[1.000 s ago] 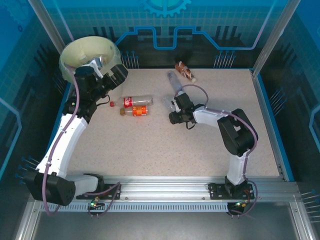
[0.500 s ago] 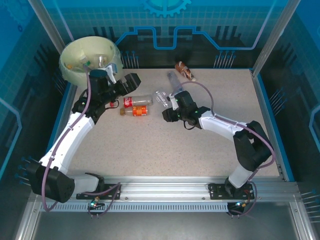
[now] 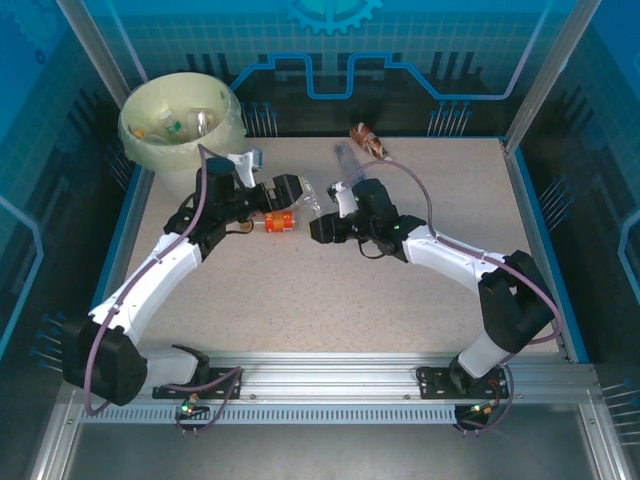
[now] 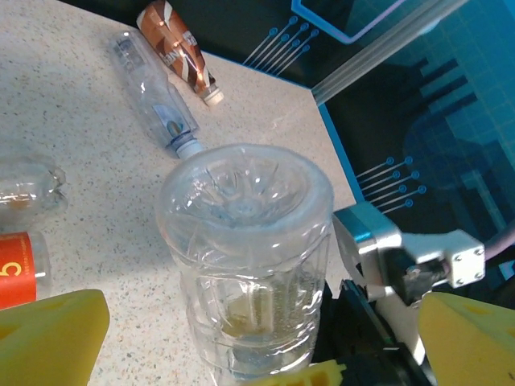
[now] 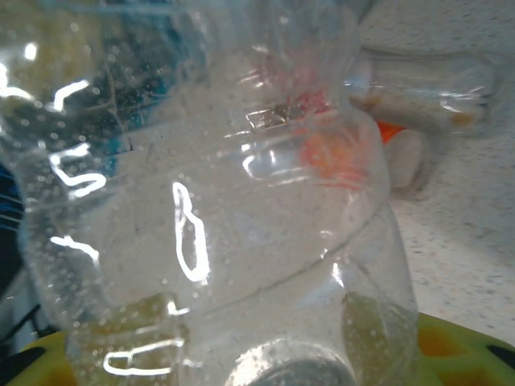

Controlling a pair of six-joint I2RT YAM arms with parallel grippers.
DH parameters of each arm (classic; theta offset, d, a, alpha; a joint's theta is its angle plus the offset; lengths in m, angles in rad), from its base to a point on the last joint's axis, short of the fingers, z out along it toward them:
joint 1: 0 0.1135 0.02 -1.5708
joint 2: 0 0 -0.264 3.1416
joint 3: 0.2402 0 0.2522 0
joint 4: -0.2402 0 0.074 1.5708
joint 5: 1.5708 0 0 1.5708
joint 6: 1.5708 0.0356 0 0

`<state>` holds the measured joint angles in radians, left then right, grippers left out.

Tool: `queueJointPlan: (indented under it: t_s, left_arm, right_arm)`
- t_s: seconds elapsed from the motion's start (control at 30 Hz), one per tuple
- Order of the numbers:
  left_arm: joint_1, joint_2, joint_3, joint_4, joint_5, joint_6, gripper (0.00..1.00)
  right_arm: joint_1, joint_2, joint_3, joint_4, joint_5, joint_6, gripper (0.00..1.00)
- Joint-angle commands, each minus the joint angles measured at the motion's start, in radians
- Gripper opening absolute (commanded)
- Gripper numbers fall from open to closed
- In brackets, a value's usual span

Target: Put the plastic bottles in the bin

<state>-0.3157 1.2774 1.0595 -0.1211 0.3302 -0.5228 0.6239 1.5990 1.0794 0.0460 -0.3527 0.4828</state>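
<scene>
My right gripper is shut on a clear unlabelled plastic bottle and holds it above the table; in the right wrist view that bottle sits in the gripper. My left gripper is open, and the bottle's base points up between its yellow fingers, apart from them. An orange-labelled bottle lies under the left gripper. A clear bottle and a brown-labelled one lie at the back. The bin stands at the back left with several bottles inside.
Beside the orange-labelled bottle lies another clear bottle end. The two wrists are close together above the middle of the table. A blue raised edge borders the table, with a dark gap behind the back edge.
My left arm has swung away from the bin, right and down, to the held bottle. My right arm has carried the clear bottle leftward towards the left gripper.
</scene>
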Motion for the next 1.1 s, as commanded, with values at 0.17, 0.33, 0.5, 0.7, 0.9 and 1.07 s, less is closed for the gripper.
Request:
queueJointPlan:
  t_s: [0.17, 0.33, 0.5, 0.7, 0.9, 1.07]
  left_arm:
    - [-0.020, 0.020, -0.015, 0.079, 0.050, 0.058, 0.99]
    - [-0.021, 0.034, -0.013, 0.101, 0.078, 0.061, 0.97]
    - [-0.020, 0.037, -0.029, 0.152, 0.134, 0.043, 0.84]
    - [-0.020, 0.026, -0.045, 0.163, 0.105, 0.043, 0.62]
    - [-0.021, 0.013, -0.052, 0.160, 0.021, 0.025, 0.58]
    - [-0.020, -0.007, -0.058, 0.144, -0.102, 0.008, 0.57]
  right_arm:
    - [0.022, -0.002, 0.073, 0.033, -0.235, 0.076, 0.47]
    - [0.038, -0.010, 0.082, 0.041, -0.269, 0.083, 0.48]
    - [0.046, -0.014, 0.083, 0.054, -0.264, 0.089, 0.49]
    - [0.046, -0.020, 0.086, 0.055, -0.253, 0.084, 0.53]
    - [0.046, -0.035, 0.074, 0.044, -0.196, 0.081, 0.80]
    - [0.043, -0.082, 0.034, 0.042, -0.110, 0.069, 0.98]
